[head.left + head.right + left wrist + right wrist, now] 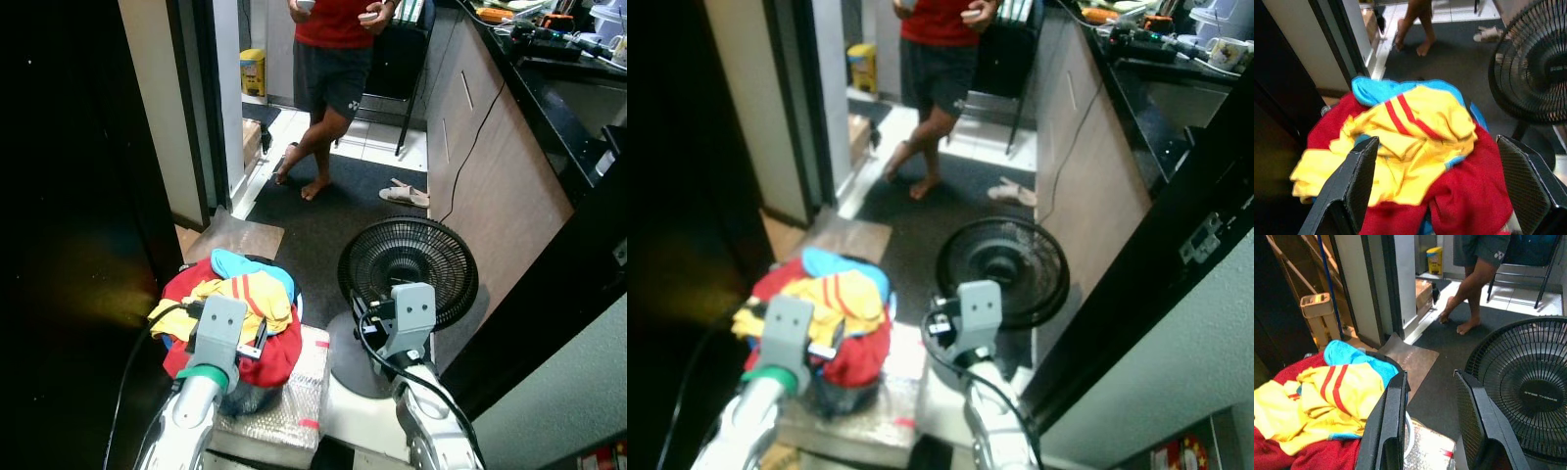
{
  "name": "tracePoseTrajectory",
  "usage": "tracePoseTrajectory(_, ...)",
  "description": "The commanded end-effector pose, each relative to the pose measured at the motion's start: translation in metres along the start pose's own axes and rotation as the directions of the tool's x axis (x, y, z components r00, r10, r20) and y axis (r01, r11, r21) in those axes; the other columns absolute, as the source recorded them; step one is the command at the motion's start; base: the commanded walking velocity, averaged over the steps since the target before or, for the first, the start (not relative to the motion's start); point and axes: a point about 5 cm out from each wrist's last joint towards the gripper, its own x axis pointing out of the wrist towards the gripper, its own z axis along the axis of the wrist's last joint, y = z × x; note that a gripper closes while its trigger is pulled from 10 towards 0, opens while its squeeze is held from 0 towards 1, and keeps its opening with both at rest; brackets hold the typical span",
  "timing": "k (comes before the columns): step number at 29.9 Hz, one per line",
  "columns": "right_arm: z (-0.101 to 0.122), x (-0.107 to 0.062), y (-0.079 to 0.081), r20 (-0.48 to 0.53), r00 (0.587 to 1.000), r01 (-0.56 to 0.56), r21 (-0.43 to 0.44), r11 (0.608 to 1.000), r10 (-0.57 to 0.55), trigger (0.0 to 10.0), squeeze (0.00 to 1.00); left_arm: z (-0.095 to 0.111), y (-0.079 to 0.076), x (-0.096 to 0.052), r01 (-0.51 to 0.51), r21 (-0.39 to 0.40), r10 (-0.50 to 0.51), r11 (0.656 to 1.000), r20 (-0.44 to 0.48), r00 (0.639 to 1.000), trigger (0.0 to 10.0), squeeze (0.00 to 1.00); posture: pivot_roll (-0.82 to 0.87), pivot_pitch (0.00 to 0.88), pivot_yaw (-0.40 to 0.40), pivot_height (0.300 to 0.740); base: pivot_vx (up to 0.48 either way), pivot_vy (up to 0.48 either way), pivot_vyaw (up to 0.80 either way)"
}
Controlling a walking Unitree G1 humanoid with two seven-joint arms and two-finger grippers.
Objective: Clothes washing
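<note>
Black fan (409, 259) beside clothes pile (235, 308); person (328, 69) beyond.

Two silver arms with grey box wrists, a green left collar, black cables, black textured claw fingers (1354, 186).

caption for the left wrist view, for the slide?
Open left gripper poised over a heap of clothes, yellow striped shirt on top, black floor fan beside.

The left gripper (1437, 191) (fingers spread wide) hangs over the clothes pile (1405, 152), beside the fan (1535, 63).
</note>
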Motion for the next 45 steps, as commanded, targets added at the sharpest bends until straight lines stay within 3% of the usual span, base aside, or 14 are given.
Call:
tracePoseTrajectory(1, -0.004, -0.002, -0.002, -0.025, 1.000, 0.004, -0.007, 1.000, -0.004, 10.0, 0.00, -0.008, -0.002, -0.003, 0.014, 0.032, -0.012, 0.999, -0.037, 0.999, 10.0, 0.00, 0.03, 0.160, -0.042, 0.740, 0.000, 0.000, 0.00)
tracePoseTrajectory(2, -0.002, 0.002, -0.003, -0.022, 1.000, 0.003, -0.017, 1.000, -0.004, 10.0, 0.00, -0.007, -0.001, 0.001, 0.012, 0.059, -0.010, 0.998, -0.040, 0.999, 10.0, 0.00, 0.04, 0.207, -0.046, 0.740, 0.000, 0.000, 0.00)
tracePoseTrajectory(8, 0.005, 0.012, -0.002, -0.010, 1.000, -0.014, -0.047, 0.999, 0.014, 10.0, 0.00, 0.000, 0.005, 0.019, -0.002, 0.112, 0.007, 0.994, -0.041, 0.999, 10.0, 0.00, 0.04, 0.255, -0.045, 0.740, 0.000, 0.000, 0.00)
tracePoseTrajectory(9, 0.009, 0.021, 0.001, 0.007, 0.999, -0.031, -0.078, 0.996, 0.032, 10.0, 0.00, 0.010, 0.012, 0.033, -0.002, 0.132, 0.007, 0.991, -0.037, 0.999, 10.0, 0.00, 0.05, 0.301, -0.041, 0.740, 0.000, 0.000, 0.00)
tracePoseTrajectory(15, 0.010, 0.030, 0.001, 0.001, 1.000, -0.026, -0.099, 0.995, 0.026, 10.0, 0.00, 0.024, 0.015, 0.046, 0.009, 0.134, -0.005, 0.991, -0.029, 1.000, 10.0, 0.00, 0.06, 0.336, -0.038, 0.740, 0.000, 0.000, 0.00)
tracePoseTrajectory(19, 0.011, 0.033, -0.002, -0.008, 1.000, -0.021, -0.113, 0.993, 0.020, 10.0, 0.00, 0.022, 0.014, 0.056, 0.052, 0.163, -0.036, 0.985, -0.100, 0.994, 10.0, 0.00, 0.05, 0.381, -0.046, 0.740, 0.000, 0.000, 0.00)
tracePoseTrajectory(25, 0.011, 0.034, -0.012, -0.015, 1.000, -0.009, -0.138, 0.990, 0.007, 10.0, 0.00, 0.019, 0.030, 0.071, 0.011, 0.187, 0.024, 0.982, -0.184, 0.983, 10.0, 0.00, 0.04, 0.408, -0.052, 0.740, 0.000, 0.000, 0.00)
tracePoseTrajectory(29, 0.010, 0.033, -0.018, -0.017, 1.000, 0.008, -0.152, 0.988, -0.011, 10.0, 0.00, 0.013, 0.057, 0.071, -0.052, 0.235, 0.109, 0.971, -0.237, 0.965, 10.0, 0.00, 0.03, 0.407, -0.052, 0.740, 0.000, 0.000, 0.00)
tracePoseTrajectory(30, 0.010, 0.033, -0.018, -0.017, 1.000, 0.008, -0.152, 0.988, -0.011, 10.0, 0.00, 0.013, 0.057, 0.071, -0.052, 0.235, 0.109, 0.971, -0.237, 0.965, 10.0, 0.00, 0.03, 0.407, -0.052, 0.740, 0.000, 0.000, 0.00)
tracePoseTrajectory(32, 0.010, 0.033, -0.020, -0.015, 1.000, 0.017, -0.154, 0.988, -0.019, 10.0, 0.00, 0.007, 0.076, 0.066, -0.071, 0.258, 0.142, 0.964, -0.268, 0.953, 10.0, 0.00, 0.03, 0.408, -0.053, 0.740, 0.000, 0.000, 0.00)
tracePoseTrajectory(33, 0.010, 0.033, -0.020, -0.015, 1.000, 0.017, -0.154, 0.988, -0.019, 10.0, 0.00, 0.007, 0.076, 0.066, -0.071, 0.258, 0.142, 0.964, -0.268, 0.953, 10.0, 0.00, 0.03, 0.408, -0.053, 0.740, 0.000, 0.000, 0.00)
tracePoseTrajectory(35, 0.008, 0.033, -0.021, -0.020, 1.000, 0.019, -0.157, 0.987, -0.022, 10.0, 0.00, -0.001, 0.094, 0.059, -0.080, 0.264, 0.165, 0.961, -0.317, 0.934, 10.0, 0.00, 0.04, 0.412, -0.054, 0.740, 0.000, 0.000, 0.00)
tracePoseTrajectory(37, 0.006, 0.033, -0.021, -0.026, 0.999, 0.016, -0.158, 0.987, -0.020, 10.0, 0.00, -0.009, 0.103, 0.054, -0.075, 0.260, 0.166, 0.963, -0.352, 0.921, 10.0, 0.00, 0.05, 0.416, -0.057, 0.740, 0.000, 0.000, 0.00)
tracePoseTrajectory(45, 0.006, 0.035, -0.016, -0.030, 1.000, 0.003, -0.157, 0.988, -0.008, 10.0, 0.00, -0.024, 0.100, 0.045, -0.021, 0.226, 0.111, 0.974, -0.392, 0.913, 10.0, 0.00, 0.05, 0.432, -0.063, 0.740, 0.000, 0.000, 0.00)
